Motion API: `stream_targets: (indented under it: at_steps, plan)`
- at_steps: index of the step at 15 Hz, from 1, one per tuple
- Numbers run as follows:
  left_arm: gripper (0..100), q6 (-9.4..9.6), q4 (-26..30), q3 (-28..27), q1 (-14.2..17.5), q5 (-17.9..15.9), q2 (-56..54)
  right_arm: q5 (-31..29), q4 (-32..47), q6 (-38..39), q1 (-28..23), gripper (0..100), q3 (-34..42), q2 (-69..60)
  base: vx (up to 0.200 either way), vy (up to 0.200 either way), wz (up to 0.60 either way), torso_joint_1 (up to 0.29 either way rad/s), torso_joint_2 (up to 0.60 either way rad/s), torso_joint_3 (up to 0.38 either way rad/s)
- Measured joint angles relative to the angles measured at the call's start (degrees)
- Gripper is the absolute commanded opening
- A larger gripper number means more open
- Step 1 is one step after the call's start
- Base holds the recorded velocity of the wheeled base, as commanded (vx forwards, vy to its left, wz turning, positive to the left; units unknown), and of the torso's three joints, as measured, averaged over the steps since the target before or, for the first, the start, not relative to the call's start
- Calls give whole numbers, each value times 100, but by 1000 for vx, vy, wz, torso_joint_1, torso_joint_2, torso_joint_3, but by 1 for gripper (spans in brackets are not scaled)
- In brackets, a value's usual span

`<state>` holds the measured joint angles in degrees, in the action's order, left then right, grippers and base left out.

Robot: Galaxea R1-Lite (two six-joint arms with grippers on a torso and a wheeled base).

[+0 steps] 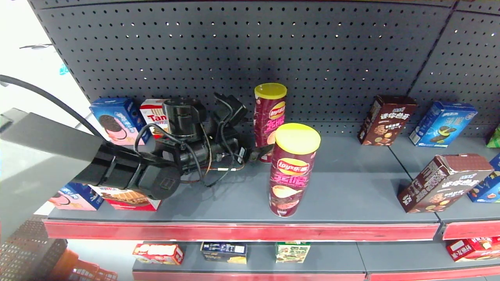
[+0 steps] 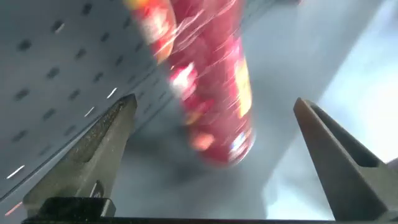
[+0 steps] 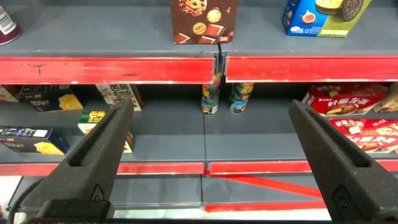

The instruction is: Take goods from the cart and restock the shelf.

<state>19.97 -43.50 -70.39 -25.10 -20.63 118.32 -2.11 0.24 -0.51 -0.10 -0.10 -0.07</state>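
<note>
Two maroon chip cans with yellow lids stand on the grey shelf (image 1: 351, 187). The rear can (image 1: 269, 117) is close to the pegboard, and the front can (image 1: 291, 171) is nearer the shelf's red edge. My left gripper (image 1: 262, 150) is over the shelf from the left, level with the rear can's lower part. In the left wrist view the left gripper (image 2: 214, 102) is open, and a blurred chip can (image 2: 211, 81) stands just beyond its fingertips, not gripped. My right gripper (image 3: 208, 106) is open and holds nothing, facing the lower shelves.
A blue cookie box (image 1: 115, 121) and a wafer box (image 1: 154, 113) stand behind my left arm. Brown boxes (image 1: 386, 119) (image 1: 443, 181) and a blue box (image 1: 443, 123) are on the right. Boxes line the lower shelf (image 1: 222, 251). A red basket (image 1: 78, 269) sits at the lower left.
</note>
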Motion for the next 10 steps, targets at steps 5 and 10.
stream_targets:
  at_steps: [5, 10]
  plan:
    - [100, 688, 468, -17, 115, 456, -206, 0, 0, 0, 5, 100, 0, 0, 0, 0, 0, 0, 0, 0]
    - [100, 685, 488, -212, 71, 783, -168, 0, 0, 0, 0, 100, 0, 0, 0, 0, 0, 0, 0, 0]
